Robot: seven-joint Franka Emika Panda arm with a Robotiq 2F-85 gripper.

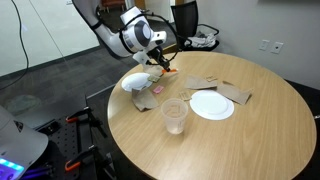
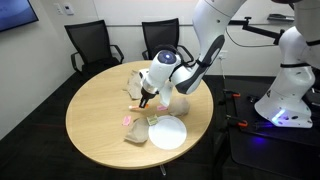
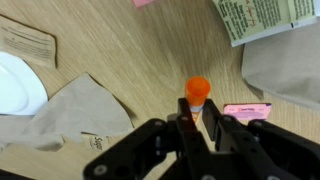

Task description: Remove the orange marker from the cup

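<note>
The orange marker [image 3: 198, 92] looks light, stiff and slippery-smooth, best pinched across its barrel. The gripper [image 3: 198, 116] is clenched on it above the table [image 3: 150, 60], with a pink slip [image 3: 245, 110] at its 3 o'clock. In an exterior view the cup [image 1: 175, 115] stands well apart at the gripper's 5 o'clock.

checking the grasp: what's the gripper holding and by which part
The orange marker, pinched between the fingers partway along its shaft, orange end sticking out past them.
</note>
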